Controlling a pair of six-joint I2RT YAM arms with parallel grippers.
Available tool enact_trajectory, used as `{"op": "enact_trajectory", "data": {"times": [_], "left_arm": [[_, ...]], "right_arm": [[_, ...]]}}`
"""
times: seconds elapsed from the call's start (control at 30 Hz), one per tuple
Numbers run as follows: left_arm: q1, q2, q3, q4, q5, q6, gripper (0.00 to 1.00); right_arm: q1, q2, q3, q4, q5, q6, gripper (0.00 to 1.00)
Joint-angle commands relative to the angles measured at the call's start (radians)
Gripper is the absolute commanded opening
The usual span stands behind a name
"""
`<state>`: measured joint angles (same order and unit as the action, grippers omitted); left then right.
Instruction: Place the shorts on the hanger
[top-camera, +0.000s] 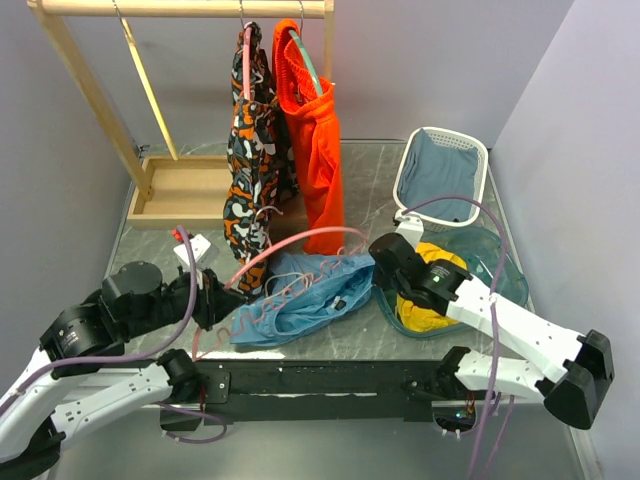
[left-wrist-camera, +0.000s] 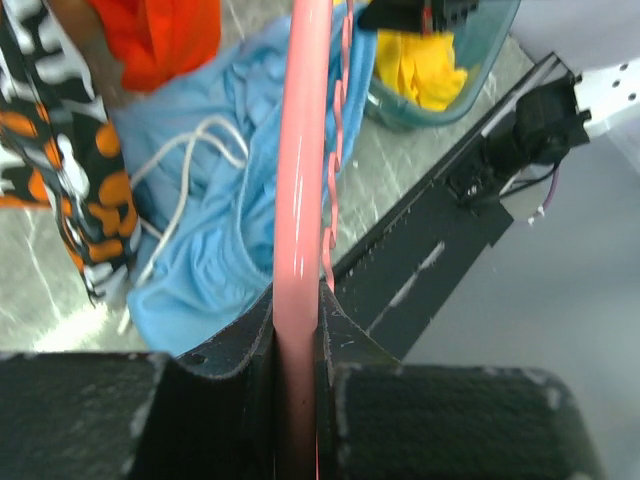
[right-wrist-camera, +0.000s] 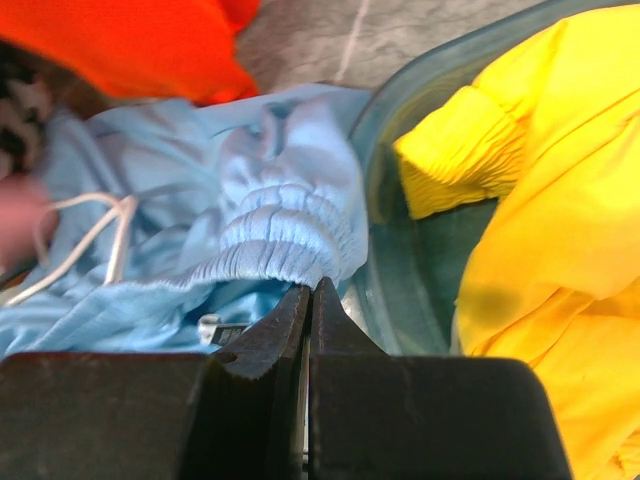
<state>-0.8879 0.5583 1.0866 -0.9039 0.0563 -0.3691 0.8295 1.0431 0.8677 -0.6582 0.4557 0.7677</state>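
The light blue shorts (top-camera: 300, 300) lie crumpled on the table in front of the rack, white drawstring showing. My left gripper (top-camera: 228, 298) is shut on the pink hanger (top-camera: 290, 245), whose arch reaches right over the shorts. In the left wrist view the hanger (left-wrist-camera: 300, 180) runs up from between the fingers (left-wrist-camera: 345, 340), with the shorts (left-wrist-camera: 220, 230) beneath. My right gripper (top-camera: 378, 268) is at the shorts' right edge. In the right wrist view its tips (right-wrist-camera: 310, 290) are shut at the gathered waistband (right-wrist-camera: 280, 230), not holding it.
A wooden rack holds a patterned garment (top-camera: 255, 150) and orange shorts (top-camera: 315, 150). A white basket (top-camera: 478, 160) with grey-blue cloth stands back right. A clear teal tub (top-camera: 505, 270) with a yellow garment (top-camera: 425, 305) sits beside the right gripper. A black rail (top-camera: 320, 380) runs along the near edge.
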Motion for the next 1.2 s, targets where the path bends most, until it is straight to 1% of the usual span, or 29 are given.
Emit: {"op": "enact_trajectory", "data": {"times": [0.0, 0.13, 0.3, 0.47, 0.6, 0.77, 0.83, 0.9, 0.93, 1.03, 1.07, 1.13, 1.17], "left_arm": [[-0.003, -0.043, -0.014, 0.022, 0.027, -0.047, 0.01], [-0.003, -0.035, -0.022, -0.006, 0.04, -0.048, 0.01], [-0.005, -0.009, -0.04, 0.008, 0.065, -0.047, 0.01], [-0.013, 0.035, -0.036, 0.01, 0.05, -0.044, 0.01], [-0.022, 0.074, -0.036, 0.022, 0.014, -0.042, 0.01], [-0.04, 0.12, -0.039, 0.08, -0.015, -0.036, 0.01], [-0.049, 0.132, -0.036, 0.106, -0.047, -0.037, 0.01], [-0.08, 0.149, -0.04, 0.155, -0.053, -0.036, 0.01], [-0.097, 0.156, -0.045, 0.167, -0.134, -0.037, 0.01], [-0.212, 0.207, -0.042, 0.178, -0.284, -0.06, 0.01], [-0.296, 0.215, -0.042, 0.18, -0.388, -0.068, 0.01], [-0.389, 0.245, -0.053, 0.21, -0.51, -0.106, 0.01], [-0.48, 0.262, -0.056, 0.215, -0.649, -0.12, 0.01]], "right_arm": [[-0.059, 0.047, 0.014, 0.029, 0.014, -0.025, 0.0], [-0.098, 0.086, 0.054, 0.037, -0.02, -0.067, 0.0], [-0.124, 0.115, 0.105, 0.032, -0.04, -0.093, 0.0], [-0.13, 0.141, 0.158, 0.009, -0.052, -0.108, 0.0], [-0.128, 0.132, 0.195, -0.003, -0.063, -0.12, 0.0], [-0.125, 0.112, 0.224, -0.015, -0.101, -0.134, 0.0], [-0.116, 0.109, 0.237, -0.012, -0.127, -0.139, 0.0], [-0.109, 0.109, 0.254, -0.014, -0.143, -0.139, 0.0], [-0.095, 0.109, 0.263, -0.018, -0.144, -0.142, 0.0], [-0.083, 0.117, 0.293, -0.027, -0.143, -0.142, 0.0], [-0.079, 0.123, 0.306, -0.04, -0.141, -0.143, 0.0], [-0.078, 0.126, 0.313, -0.035, -0.153, -0.145, 0.0], [-0.072, 0.126, 0.318, -0.032, -0.172, -0.143, 0.0]]}}
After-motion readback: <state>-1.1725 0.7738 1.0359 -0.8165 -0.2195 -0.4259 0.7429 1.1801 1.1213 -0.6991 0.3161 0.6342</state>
